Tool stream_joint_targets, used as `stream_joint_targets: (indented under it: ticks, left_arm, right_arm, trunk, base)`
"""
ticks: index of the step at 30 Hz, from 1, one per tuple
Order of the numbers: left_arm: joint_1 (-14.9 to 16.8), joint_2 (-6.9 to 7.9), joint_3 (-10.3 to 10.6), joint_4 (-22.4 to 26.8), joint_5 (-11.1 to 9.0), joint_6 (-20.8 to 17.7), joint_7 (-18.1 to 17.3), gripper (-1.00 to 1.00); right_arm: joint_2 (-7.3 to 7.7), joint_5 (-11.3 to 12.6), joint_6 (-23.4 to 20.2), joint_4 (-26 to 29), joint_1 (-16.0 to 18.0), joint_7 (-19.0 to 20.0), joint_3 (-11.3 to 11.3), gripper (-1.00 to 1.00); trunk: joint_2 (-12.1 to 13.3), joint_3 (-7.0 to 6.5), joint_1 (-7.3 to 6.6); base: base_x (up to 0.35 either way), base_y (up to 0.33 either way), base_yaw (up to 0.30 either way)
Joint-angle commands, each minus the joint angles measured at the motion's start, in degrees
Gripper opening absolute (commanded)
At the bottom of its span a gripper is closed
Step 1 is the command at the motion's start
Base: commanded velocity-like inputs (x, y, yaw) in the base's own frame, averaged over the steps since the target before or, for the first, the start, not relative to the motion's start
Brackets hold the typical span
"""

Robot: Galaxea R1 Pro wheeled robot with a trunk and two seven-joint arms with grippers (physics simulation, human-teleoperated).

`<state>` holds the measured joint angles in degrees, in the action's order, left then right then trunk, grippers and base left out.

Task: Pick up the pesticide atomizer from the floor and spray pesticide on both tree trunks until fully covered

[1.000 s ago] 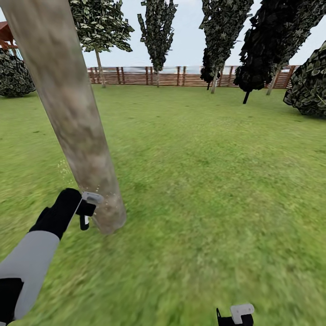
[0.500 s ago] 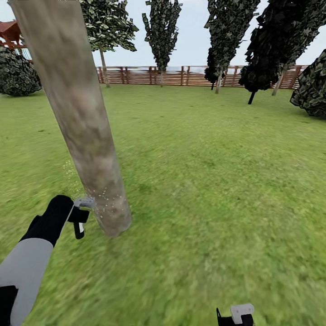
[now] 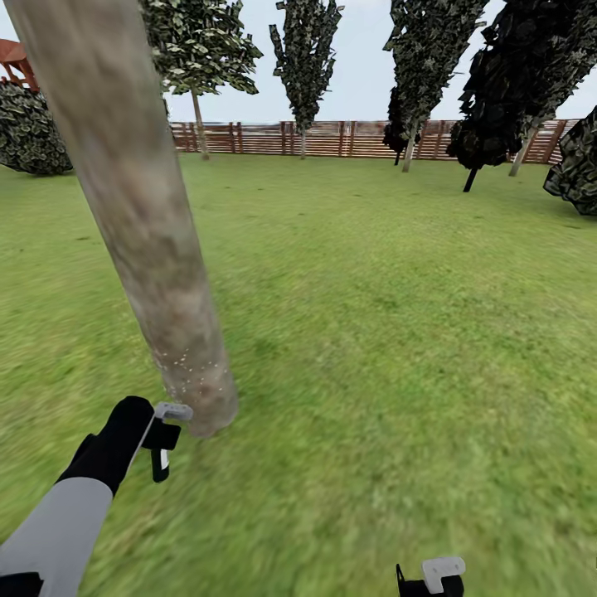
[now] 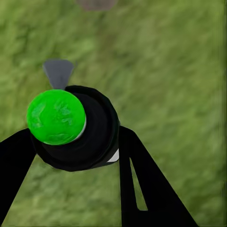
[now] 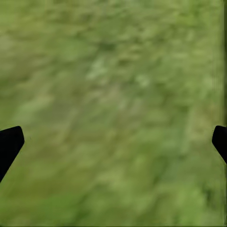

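A thick trunk [image 3: 145, 215] of mottled grey-brown bark leans across the left of the head view, its base on the grass [image 3: 398, 348]. White specks dot the bark just above the base. My left gripper [image 3: 156, 437] is shut on the pesticide atomizer [image 3: 159, 464], a small dark sprayer with a white mark and a grey nozzle beside the trunk's foot. In the left wrist view the atomizer [image 4: 92, 130] shows a green cap and sits between the black fingers [image 4: 142, 189]. My right gripper [image 3: 431, 578] is low at the frame's bottom edge, and the right gripper [image 5: 113, 142] stands open over grass.
A brown slatted fence [image 3: 348, 139] runs along the far edge of the lawn. Dark narrow trees [image 3: 305, 58] stand before it, and bushes [image 3: 33, 128] sit at far left and far right. Open grass stretches to the right of the trunk.
My left arm has dropped lower and nearer to me, atomizer still in it, now level with the trunk's base. The cloud of specks by the nozzle has thinned. The view has shifted slightly.
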<state>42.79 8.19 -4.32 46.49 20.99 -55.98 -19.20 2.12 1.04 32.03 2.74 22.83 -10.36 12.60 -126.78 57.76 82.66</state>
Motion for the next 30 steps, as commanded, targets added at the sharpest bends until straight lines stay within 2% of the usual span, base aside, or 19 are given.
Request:
stream_joint_targets:
  ticks: [1,6,21,30]
  left_arm:
    - [0.02,0.07,-0.14,0.04,0.53,-0.18,-0.58,-1.00]
    - [0.01,0.24,-0.17,-0.05,0.48,-0.39,-0.64,-1.00]
    - [0.01,-0.28,-0.25,0.08,0.40,-0.35,-0.53,-1.00]
    - [0.01,-0.36,-0.25,0.26,0.36,-0.35,-0.49,-1.00]
  right_arm:
    - [-0.01,0.10,0.05,-0.01,0.02,-0.36,0.46,1.00]
    - [-0.01,0.06,0.05,-0.08,0.02,-0.29,0.49,1.00]
    - [-0.10,0.02,0.05,-0.10,0.02,-0.28,0.51,1.00]
    - [-0.10,0.02,0.05,-0.10,0.02,-0.28,0.50,1.00]
  trunk:
    - [-0.02,0.05,0.01]
    - [-0.02,0.05,0.01]
    - [-0.02,0.05,0.01]
    - [-0.02,0.05,0.01]
  base:
    - [0.173,-0.230,0.000]
    - [0.138,-0.240,0.000]
    - [0.004,-0.273,0.002]
    - [0.000,-0.276,0.227]
